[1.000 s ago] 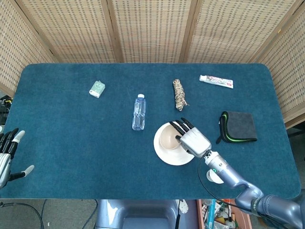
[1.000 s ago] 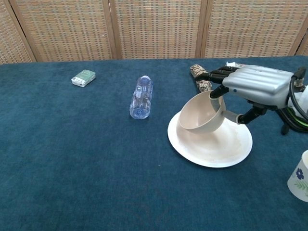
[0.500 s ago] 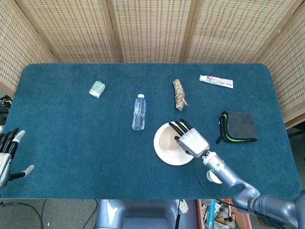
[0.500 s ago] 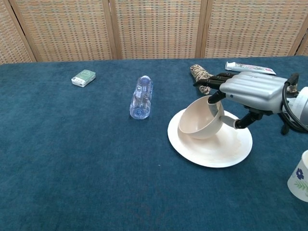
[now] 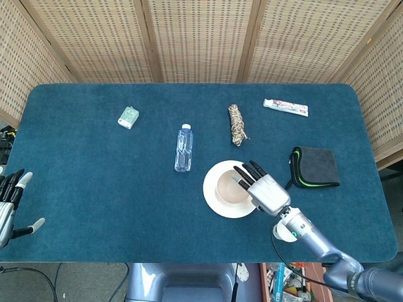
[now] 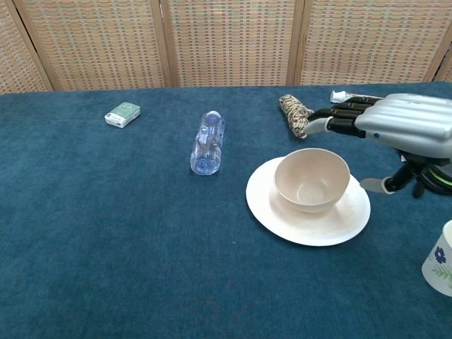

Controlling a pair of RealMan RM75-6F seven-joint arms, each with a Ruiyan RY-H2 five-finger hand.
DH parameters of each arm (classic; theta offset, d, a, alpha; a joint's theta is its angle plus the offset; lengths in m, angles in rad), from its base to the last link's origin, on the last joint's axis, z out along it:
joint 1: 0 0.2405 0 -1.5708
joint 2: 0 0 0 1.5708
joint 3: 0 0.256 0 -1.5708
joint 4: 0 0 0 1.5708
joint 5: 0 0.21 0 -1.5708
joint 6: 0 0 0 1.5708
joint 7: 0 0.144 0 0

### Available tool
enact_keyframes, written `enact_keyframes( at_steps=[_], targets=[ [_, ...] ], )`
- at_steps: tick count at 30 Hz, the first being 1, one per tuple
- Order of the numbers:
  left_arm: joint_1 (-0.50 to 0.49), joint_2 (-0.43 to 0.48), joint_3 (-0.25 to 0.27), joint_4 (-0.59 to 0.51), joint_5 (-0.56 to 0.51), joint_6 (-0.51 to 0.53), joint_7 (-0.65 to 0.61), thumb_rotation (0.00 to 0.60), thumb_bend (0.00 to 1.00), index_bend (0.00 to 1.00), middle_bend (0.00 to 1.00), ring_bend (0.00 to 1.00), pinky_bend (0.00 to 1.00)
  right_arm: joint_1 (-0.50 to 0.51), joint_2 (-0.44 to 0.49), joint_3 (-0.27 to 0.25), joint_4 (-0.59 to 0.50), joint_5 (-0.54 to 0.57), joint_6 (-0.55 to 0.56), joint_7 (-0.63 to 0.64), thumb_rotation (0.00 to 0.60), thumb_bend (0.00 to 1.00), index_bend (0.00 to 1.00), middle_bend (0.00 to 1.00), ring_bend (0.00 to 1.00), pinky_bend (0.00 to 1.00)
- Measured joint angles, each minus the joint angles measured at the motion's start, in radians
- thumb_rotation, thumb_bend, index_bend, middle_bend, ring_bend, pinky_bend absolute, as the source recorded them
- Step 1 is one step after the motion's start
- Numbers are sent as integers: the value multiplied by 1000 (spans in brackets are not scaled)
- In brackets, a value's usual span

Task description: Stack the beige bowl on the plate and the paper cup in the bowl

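Note:
The beige bowl stands upright in the middle of the white plate. My right hand hovers just right of and above the bowl, fingers spread, holding nothing and not touching it. The paper cup, white with a blue flower, stands at the near right edge of the chest view; in the head view only a sliver of the cup shows beside my right forearm. My left hand hovers open above the table's near left corner.
A clear water bottle lies left of the plate. A coil of rope and a toothpaste tube lie behind it. A dark folded cloth sits to the right, and a small green box at far left.
My right hand set the tilted bowl down flat on the plate, let go, and drew back to the right with fingers spread. The left hand stayed still.

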Motion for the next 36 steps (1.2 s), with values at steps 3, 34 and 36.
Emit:
enact_keyframes(
  at_steps=[3, 34, 36],
  targets=[
    [2, 0, 1, 0, 3, 4, -1, 600, 0, 0, 0, 0, 0, -19, 63, -17, -59, -41, 46, -3, 600, 295, 26, 0, 0, 0],
    [9, -1, 7, -4, 21, 18, 16, 600, 0, 0, 0, 0, 0, -326, 168, -288, 403, -346, 440, 392, 600, 297, 233, 0, 0, 0],
    [10, -3, 9, -4, 25, 20, 22, 600, 0, 0, 0, 0, 0, -338, 147, -292, 445, -350, 456, 424, 600, 297, 233, 0, 0, 0]
  ],
)
